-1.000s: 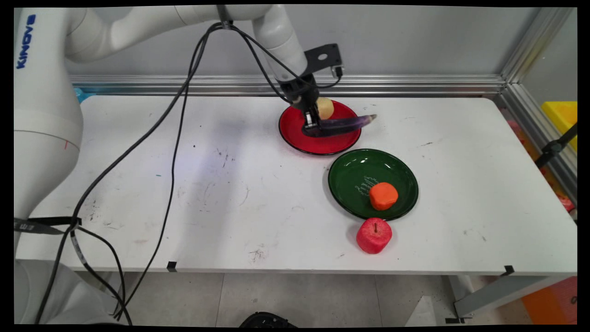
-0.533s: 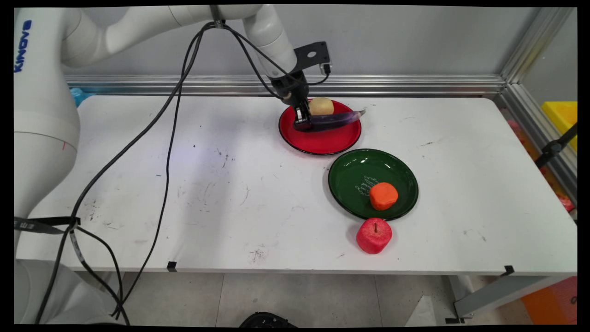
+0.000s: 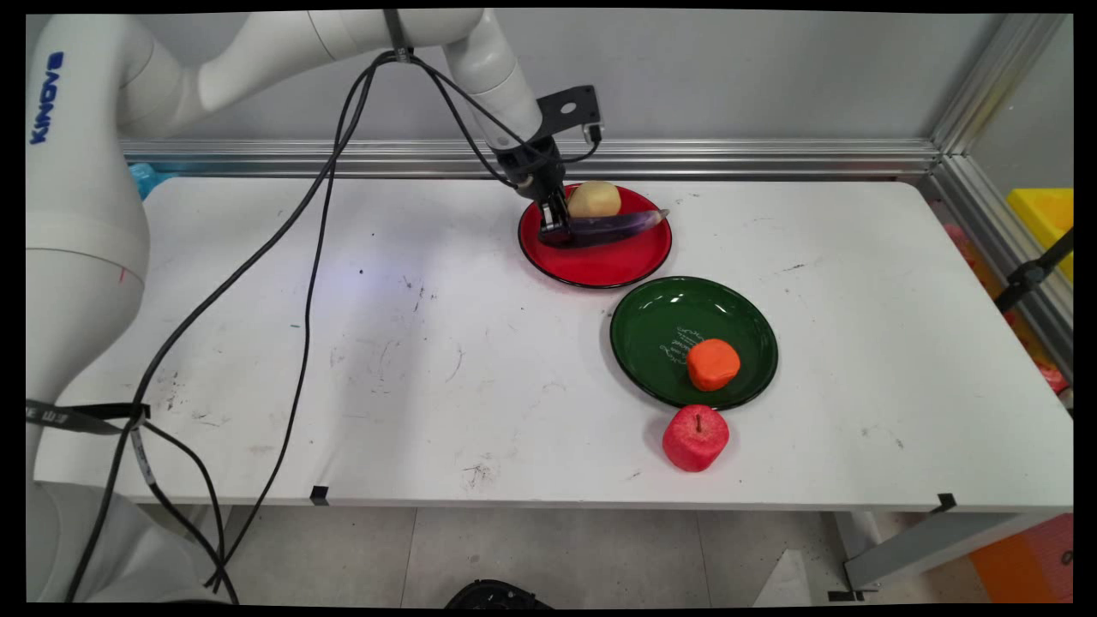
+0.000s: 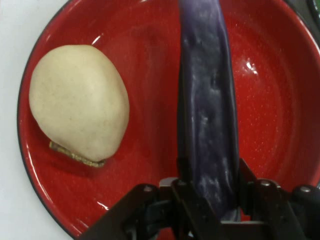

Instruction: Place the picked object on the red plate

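Observation:
A long purple eggplant (image 3: pixel 604 228) (image 4: pixel 207 120) hangs low over the red plate (image 3: pixel 600 266) (image 4: pixel 145 40) at the table's back middle, and my gripper (image 3: pixel 551 230) (image 4: pixel 210 192) is shut on its thick end. The eggplant's thin tip points right, over the plate's right rim. A pale yellow potato (image 3: pixel 594 199) (image 4: pixel 77 122) rests on the far side of the same plate, just behind the eggplant and apart from it.
A green plate (image 3: pixel 660 317) lies in front and to the right of the red one, with an orange fruit (image 3: pixel 712 364) on its near side. A red apple (image 3: pixel 695 437) stands on the table just before the green plate. Black cables hang from the arm over the table's left half.
My gripper has carried the eggplant leftward and toward the back, so it now lies over the red plate instead of sticking out past its right rim. The potato has come out from behind the hand.

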Controlling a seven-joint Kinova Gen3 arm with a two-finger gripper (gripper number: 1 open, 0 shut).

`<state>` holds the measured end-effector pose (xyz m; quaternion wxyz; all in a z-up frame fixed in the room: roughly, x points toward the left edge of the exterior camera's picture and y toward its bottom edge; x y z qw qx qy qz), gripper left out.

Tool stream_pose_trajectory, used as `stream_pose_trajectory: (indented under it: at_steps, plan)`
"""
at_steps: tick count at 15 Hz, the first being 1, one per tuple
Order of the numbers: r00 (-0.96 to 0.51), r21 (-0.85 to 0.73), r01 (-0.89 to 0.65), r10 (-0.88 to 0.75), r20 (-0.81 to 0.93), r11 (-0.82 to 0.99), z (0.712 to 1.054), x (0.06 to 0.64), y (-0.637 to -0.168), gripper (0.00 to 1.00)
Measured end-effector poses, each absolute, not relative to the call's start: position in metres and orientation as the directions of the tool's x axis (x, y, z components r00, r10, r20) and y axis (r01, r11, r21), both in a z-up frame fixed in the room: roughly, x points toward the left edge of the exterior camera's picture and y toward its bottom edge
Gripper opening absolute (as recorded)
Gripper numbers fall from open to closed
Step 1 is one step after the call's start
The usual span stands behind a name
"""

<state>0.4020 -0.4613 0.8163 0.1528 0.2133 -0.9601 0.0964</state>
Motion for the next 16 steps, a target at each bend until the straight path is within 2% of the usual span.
stream_pose_trajectory:
  at_steps: [10, 11, 16]
  plan:
    - [-0.862, -0.127, -0.436, -0.372, 0.345, 0.891, 0.798, 0.415, -0.477, 0.00]
    - [-0.861, -0.126, -0.436, -0.373, 0.347, 0.891, 0.797, 0.415, -0.477, 1.00]
    - [-0.855, -0.122, -0.440, -0.374, 0.359, 0.890, 0.795, 0.413, -0.479, 1.00]
